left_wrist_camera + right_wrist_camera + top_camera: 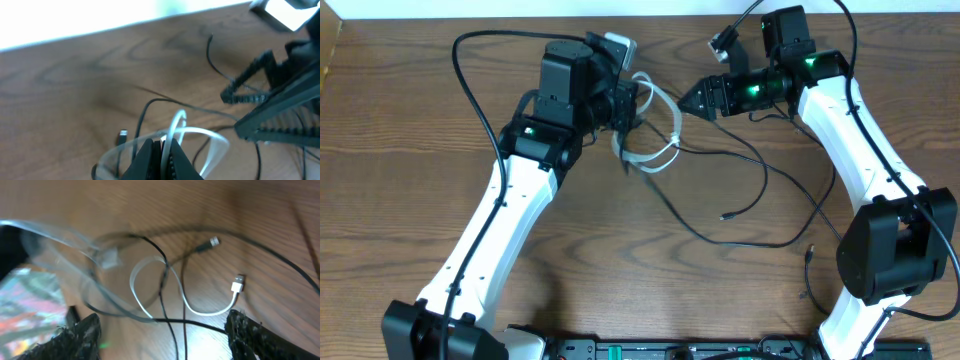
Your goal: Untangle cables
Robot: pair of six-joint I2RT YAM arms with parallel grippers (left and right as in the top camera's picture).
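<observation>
Left fingers (145,160) clamp the white cable (176,122); right fingers (82,337) stand apart over tangled black cables (763,182) crossing it.

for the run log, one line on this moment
left end effector: shut on white cable | right end effector: open | black cables: tangled

Overhead faces down; both wrists closely share cables (238,284).

From above, the picture is sharp and evenly bright. The brown table (400,220) has only soft, faint shadows. In the left wrist view, the top of the frame is glaring white and everything looks fuzzy. In the right wrist view, the left side is smeared, but the white cable (237,286) on the right looks clearer.
</observation>
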